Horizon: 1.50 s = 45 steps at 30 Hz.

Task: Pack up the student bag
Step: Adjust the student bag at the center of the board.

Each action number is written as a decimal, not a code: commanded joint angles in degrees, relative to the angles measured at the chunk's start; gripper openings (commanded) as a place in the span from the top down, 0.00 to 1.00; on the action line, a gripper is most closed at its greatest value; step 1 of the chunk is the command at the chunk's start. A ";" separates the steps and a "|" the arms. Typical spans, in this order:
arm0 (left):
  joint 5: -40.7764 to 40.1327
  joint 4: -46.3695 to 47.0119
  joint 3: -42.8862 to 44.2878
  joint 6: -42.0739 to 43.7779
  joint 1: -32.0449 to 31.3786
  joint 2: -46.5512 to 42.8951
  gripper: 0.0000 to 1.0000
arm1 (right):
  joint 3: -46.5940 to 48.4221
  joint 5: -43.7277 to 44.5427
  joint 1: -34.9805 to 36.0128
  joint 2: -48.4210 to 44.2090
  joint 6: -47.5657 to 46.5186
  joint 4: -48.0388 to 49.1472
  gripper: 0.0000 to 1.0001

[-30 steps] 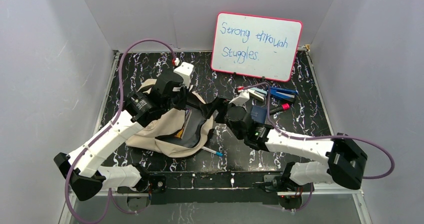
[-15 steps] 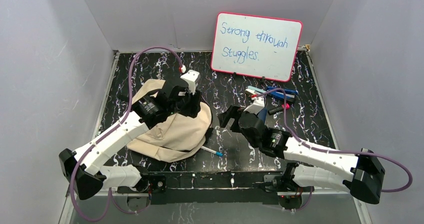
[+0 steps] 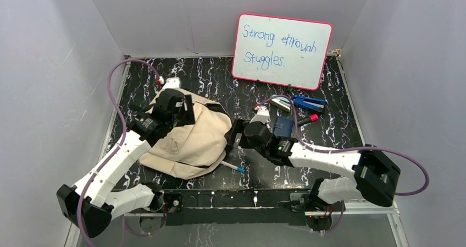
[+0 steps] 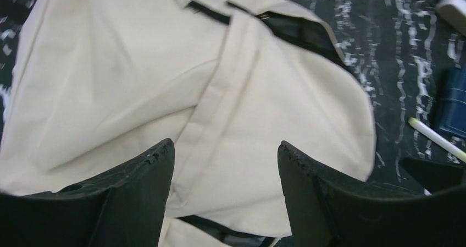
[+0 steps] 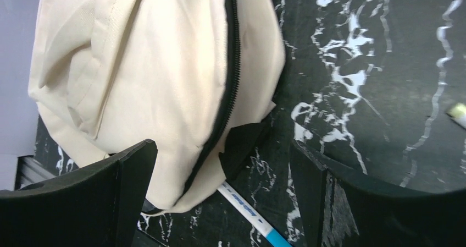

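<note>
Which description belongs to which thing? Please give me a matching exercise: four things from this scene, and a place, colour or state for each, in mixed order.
Things:
1. bag
2. whiteboard
3. pen
4. left pincer

Descriptions:
A. open, above the bag
B. upright at the back, pink frame
C. beige, lying on the left half of the table
D. white with a blue tip, at the bag's near edge

Pairs: 1-C, 2-B, 3-D, 4-A

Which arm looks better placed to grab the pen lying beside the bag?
Probably the right. Its open gripper hangs just by the pen at the student bag's edge. The left gripper, also open, is over the bag's middle, farther from the pen.
</note>
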 commanded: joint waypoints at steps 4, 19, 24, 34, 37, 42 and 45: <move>-9.22 -8.94 -7.04 -15.19 3.83 -9.37 0.33 | 5.78 -14.31 -4.80 11.13 4.52 10.63 0.01; -8.86 -15.73 -14.87 -28.94 3.83 -19.87 0.33 | 15.54 -23.29 -13.76 23.80 -3.69 17.20 0.72; -3.69 -9.16 -18.54 -28.22 3.83 -19.53 0.32 | 19.79 -29.81 -21.09 23.88 -9.80 15.98 0.95; -6.90 -7.20 -16.63 -25.08 3.83 -16.33 0.28 | 20.60 -37.73 -24.57 21.39 -13.77 10.92 1.00; -5.91 -9.63 -18.18 -29.41 3.83 -14.63 0.26 | 17.38 -34.90 -24.64 18.67 -13.08 11.87 1.00; -1.34 -9.80 -24.08 -36.95 3.83 -17.56 0.18 | 17.60 -34.19 -24.61 16.99 -14.14 9.85 1.00; -1.51 -9.75 -27.15 -39.77 3.83 -19.60 0.16 | 17.26 -34.83 -24.61 16.01 -14.12 9.39 1.00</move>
